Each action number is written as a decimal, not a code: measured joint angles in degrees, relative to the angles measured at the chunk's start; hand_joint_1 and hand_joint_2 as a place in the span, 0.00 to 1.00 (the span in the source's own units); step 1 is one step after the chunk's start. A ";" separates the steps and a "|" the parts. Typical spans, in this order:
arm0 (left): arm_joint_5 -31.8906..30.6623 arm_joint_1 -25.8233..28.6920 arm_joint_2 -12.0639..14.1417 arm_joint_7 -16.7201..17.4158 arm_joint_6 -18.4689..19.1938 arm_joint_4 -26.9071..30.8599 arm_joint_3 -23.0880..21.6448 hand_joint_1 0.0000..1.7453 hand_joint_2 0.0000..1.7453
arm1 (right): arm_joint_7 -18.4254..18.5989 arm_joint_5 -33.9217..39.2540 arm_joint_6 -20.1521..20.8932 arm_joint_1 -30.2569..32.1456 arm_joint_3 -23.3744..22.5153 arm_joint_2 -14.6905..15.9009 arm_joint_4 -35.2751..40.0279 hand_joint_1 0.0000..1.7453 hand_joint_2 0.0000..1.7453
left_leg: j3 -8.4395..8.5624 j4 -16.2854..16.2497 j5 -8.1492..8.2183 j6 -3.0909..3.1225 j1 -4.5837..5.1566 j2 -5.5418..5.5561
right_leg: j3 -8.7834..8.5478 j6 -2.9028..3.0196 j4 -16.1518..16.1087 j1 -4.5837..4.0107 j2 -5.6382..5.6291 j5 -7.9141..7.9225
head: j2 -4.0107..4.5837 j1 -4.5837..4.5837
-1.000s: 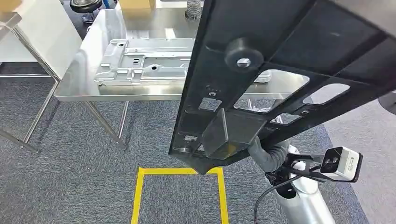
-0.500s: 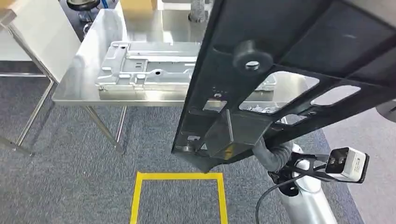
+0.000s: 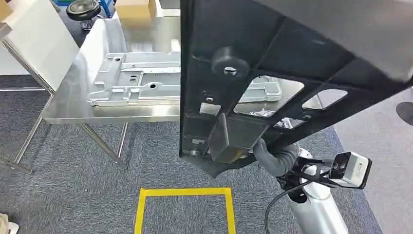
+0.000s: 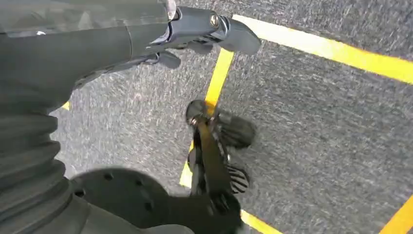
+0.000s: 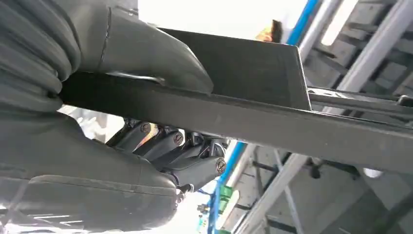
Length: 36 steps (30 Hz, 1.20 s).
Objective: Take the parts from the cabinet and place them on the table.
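A large black metal frame part with cut-outs and a round knob hangs tilted close in front of me. My right hand grips its lower edge from beneath; in the right wrist view the thumb lies over the part's rim and the dark fingers clamp under it. A steel table stands ahead, with a silver pressed-metal plate lying flat on it. My left hand hangs over the carpet with its fingers apart, holding nothing.
A yellow taped square marks the grey carpet in front of the table. A second silver piece shows through a cut-out. A cardboard box and a black stool base sit beyond the table; a white panel leans at left.
The whole picture has shifted: the table and the yellow square now sit lower in the frame. The black part, still in my right hand, lies further left across the view.
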<state>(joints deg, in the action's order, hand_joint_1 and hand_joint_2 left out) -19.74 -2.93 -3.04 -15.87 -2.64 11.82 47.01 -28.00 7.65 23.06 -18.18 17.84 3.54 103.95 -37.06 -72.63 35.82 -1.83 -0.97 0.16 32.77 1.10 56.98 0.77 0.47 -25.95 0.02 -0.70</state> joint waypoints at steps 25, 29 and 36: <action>-1.29 0.00 -0.15 -0.07 0.20 0.00 0.52 0.00 1.00 | 2.53 0.57 -2.56 -0.03 0.04 -0.50 -0.09 1.00 1.00 | 7.93 15.77 -6.85 1.47 0.34 0.48 | 1.86 -1.15 0.86 -0.83 -0.49 1.10 | -0.02 0.07; -1.60 -0.19 -0.13 -0.04 0.33 0.02 0.50 0.00 1.00 | 2.47 0.57 -2.84 -0.11 0.09 -0.55 0.37 1.00 1.00 | 4.91 8.17 -2.88 0.55 0.24 0.20 | -0.10 0.07 -0.56 -0.11 -0.36 0.81 | -0.02 -0.46; -1.79 0.15 -0.11 0.09 0.24 0.02 0.55 0.00 1.00 | 1.13 0.00 -3.70 0.88 0.15 -0.55 0.44 1.00 1.00 | 2.47 12.59 -11.78 0.72 0.19 0.11 | -3.17 -0.21 -0.48 -0.31 -0.50 -1.77 | 0.00 -0.46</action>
<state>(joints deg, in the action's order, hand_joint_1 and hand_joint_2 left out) -21.53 -2.78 -3.15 -15.78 -2.40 11.85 47.56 -26.86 7.65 19.36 -17.31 17.99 2.99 104.39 -34.59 -60.04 24.04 -1.11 -0.77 0.27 29.59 0.88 56.50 0.46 -0.03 -27.72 0.02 -1.16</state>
